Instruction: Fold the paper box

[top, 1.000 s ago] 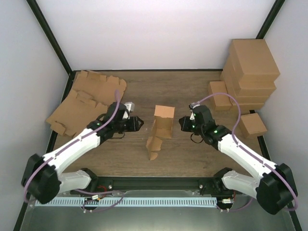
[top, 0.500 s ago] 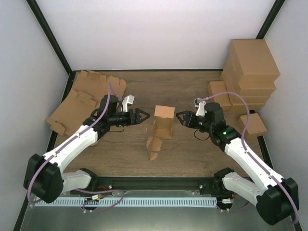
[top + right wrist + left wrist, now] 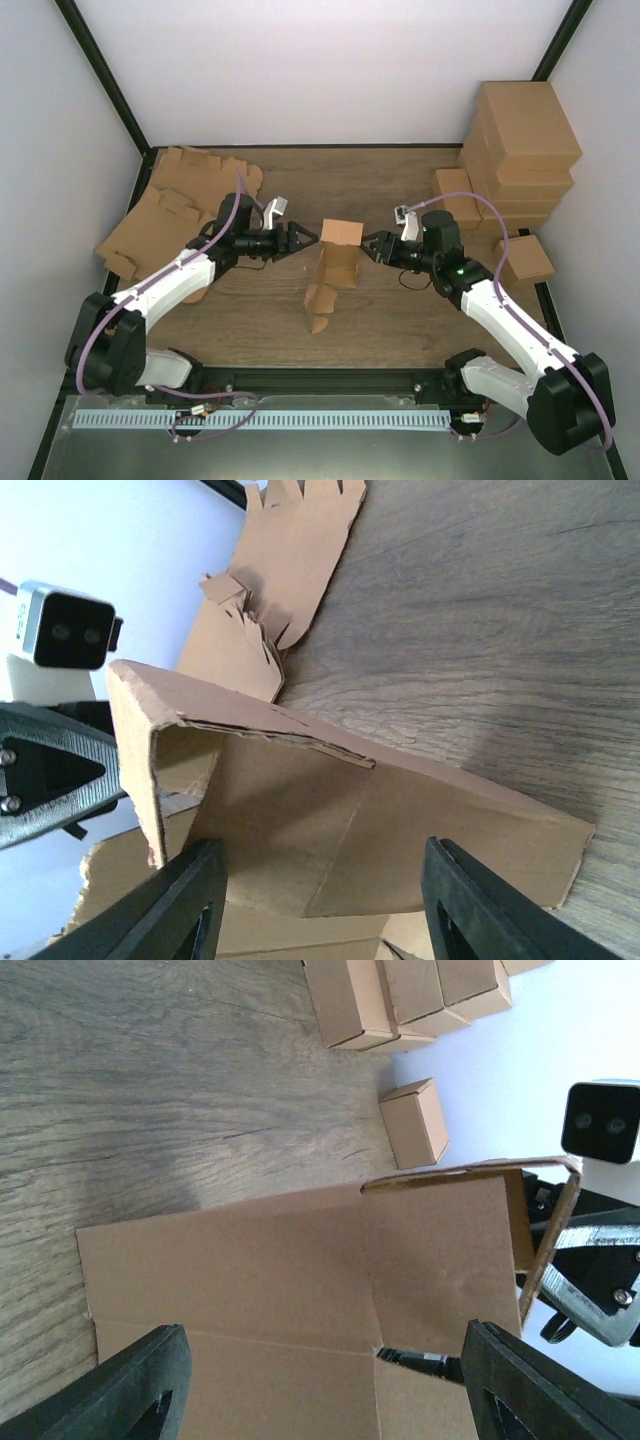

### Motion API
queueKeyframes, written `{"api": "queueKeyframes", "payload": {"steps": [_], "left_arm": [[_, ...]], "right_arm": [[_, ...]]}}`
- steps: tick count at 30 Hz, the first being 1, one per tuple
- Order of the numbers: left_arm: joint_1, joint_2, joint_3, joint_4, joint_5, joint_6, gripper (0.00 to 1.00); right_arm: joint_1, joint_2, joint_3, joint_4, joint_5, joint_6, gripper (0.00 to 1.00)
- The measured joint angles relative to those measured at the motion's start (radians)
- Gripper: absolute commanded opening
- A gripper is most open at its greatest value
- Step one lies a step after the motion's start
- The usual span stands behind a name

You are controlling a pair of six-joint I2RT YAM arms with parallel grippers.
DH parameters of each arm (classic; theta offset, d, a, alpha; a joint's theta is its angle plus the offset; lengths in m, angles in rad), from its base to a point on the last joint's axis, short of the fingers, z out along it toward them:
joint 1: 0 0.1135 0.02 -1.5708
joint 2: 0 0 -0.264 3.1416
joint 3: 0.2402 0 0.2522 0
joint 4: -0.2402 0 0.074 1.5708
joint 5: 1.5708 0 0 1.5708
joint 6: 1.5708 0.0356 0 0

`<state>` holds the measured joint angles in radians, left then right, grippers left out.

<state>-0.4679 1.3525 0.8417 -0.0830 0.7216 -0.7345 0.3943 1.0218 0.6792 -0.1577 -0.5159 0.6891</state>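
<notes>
the paper box (image 3: 338, 262) stands half-formed at the centre of the tabletop (image 3: 400, 180), its upper sleeve upright and a loose flap trailing toward 6 o'clock. the left fingers (image 3: 303, 238) hover spread apart just beside its 9 o'clock wall. the right fingers (image 3: 373, 245), also apart, sit at 3 o'clock, and neither pair grips anything. to do this well, both should probably close level on opposite walls together, pressing along the creases so the sleeve squares up without toppling.

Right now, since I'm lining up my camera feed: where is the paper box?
In the top view, the paper box stands upright mid-table, directly between the open left gripper and the open right gripper.
</notes>
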Motion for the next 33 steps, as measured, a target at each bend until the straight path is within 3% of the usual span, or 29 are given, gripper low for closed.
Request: {"api": "queueKeyframes", "payload": {"steps": [3, 7, 11, 33], "left_arm": [[0.003, 0.029, 0.007, 0.021, 0.008, -0.008, 0.77], [0.004, 0.061, 0.012, 0.034, 0.019, -0.016, 0.77], [0.004, 0.093, 0.042, 0.039, 0.040, -0.016, 0.77], [0.003, 0.189, 0.081, 0.026, 0.082, 0.035, 0.75]], "right_arm": [[0.000, 0.016, -0.007, 0.016, -0.022, 0.004, 0.62], [0.000, 0.029, -0.008, 0.034, -0.044, 0.005, 0.76], [-0.003, 0.044, -0.009, 0.058, -0.067, 0.011, 0.83], [-0.005, 0.123, -0.015, 0.068, -0.059, 0.000, 0.74]]}}
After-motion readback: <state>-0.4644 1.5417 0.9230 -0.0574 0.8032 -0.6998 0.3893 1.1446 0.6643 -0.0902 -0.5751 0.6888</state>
